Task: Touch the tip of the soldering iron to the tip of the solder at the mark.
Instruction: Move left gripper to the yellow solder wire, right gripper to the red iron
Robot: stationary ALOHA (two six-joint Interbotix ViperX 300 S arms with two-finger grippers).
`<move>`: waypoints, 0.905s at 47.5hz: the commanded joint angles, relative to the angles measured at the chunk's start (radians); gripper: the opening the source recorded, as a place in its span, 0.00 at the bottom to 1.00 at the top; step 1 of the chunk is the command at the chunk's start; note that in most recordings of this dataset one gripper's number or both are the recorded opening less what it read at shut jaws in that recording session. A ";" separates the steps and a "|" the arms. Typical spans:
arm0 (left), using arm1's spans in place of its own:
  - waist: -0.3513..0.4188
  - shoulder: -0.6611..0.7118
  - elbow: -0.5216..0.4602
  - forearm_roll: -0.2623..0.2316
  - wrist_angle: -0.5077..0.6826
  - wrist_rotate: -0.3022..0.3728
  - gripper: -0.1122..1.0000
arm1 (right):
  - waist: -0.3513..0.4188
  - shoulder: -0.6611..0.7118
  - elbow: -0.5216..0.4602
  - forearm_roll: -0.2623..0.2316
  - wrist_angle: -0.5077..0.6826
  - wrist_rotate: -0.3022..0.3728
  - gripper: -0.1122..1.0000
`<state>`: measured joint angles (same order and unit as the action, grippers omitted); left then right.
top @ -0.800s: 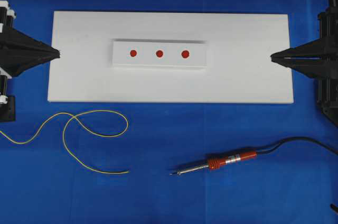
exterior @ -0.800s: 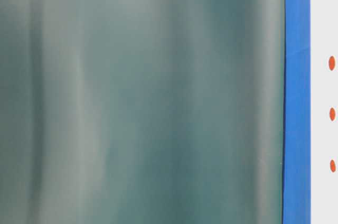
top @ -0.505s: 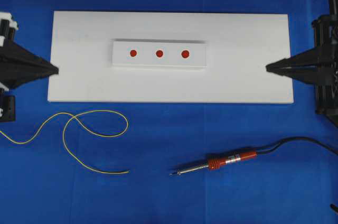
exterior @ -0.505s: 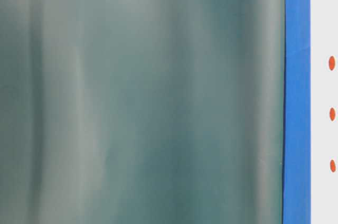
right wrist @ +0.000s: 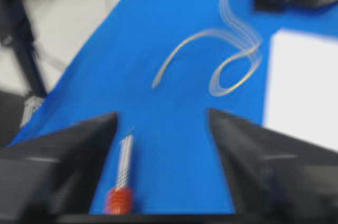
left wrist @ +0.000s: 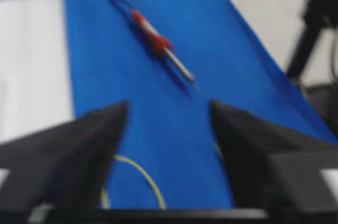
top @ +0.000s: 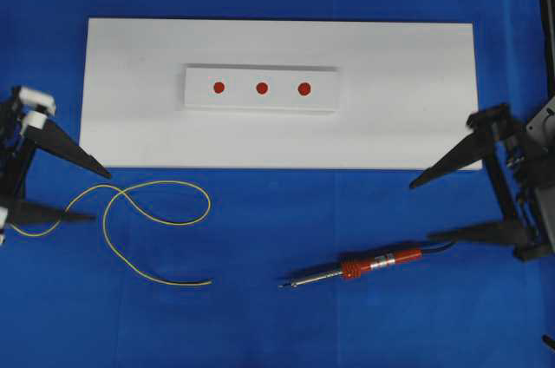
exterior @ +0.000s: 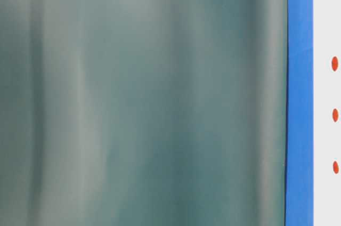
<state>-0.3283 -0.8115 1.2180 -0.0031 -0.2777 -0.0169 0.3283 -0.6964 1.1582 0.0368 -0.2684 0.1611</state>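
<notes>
The soldering iron lies on the blue cloth at the front right, its tip pointing left and its black cord running right. The yellow-green solder lies in loose curves at the front left, its dark free end near the middle. Three red marks sit on a small white block. My left gripper is open and empty over the solder's left loop. My right gripper is open and empty just right of the iron's handle. The left wrist view shows the iron far ahead and solder between the jaws. The right wrist view shows the iron's collar and shaft by the left jaw.
The white block rests on a large white board at the back. The iron's black cord passes under my right gripper. The table-level view is mostly filled by a blurred grey-green surface, with the red marks at its right edge.
Both grippers were shut at the board's side edges. Both have swung toward the front and opened, the left over the solder, the right toward the iron's handle. Iron and solder have not moved.
</notes>
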 commanded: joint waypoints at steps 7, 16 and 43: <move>-0.089 0.100 0.005 0.000 -0.041 -0.035 0.87 | 0.060 0.175 -0.009 0.089 -0.049 0.012 0.88; -0.121 0.250 0.035 0.000 -0.170 -0.103 0.84 | 0.103 0.339 0.011 0.181 -0.175 0.012 0.86; -0.199 0.811 -0.038 -0.008 -0.528 -0.121 0.83 | 0.288 0.798 -0.006 0.471 -0.572 -0.031 0.86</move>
<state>-0.5231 -0.0430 1.2057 -0.0061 -0.7808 -0.1365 0.6029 0.0798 1.1658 0.4863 -0.8084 0.1335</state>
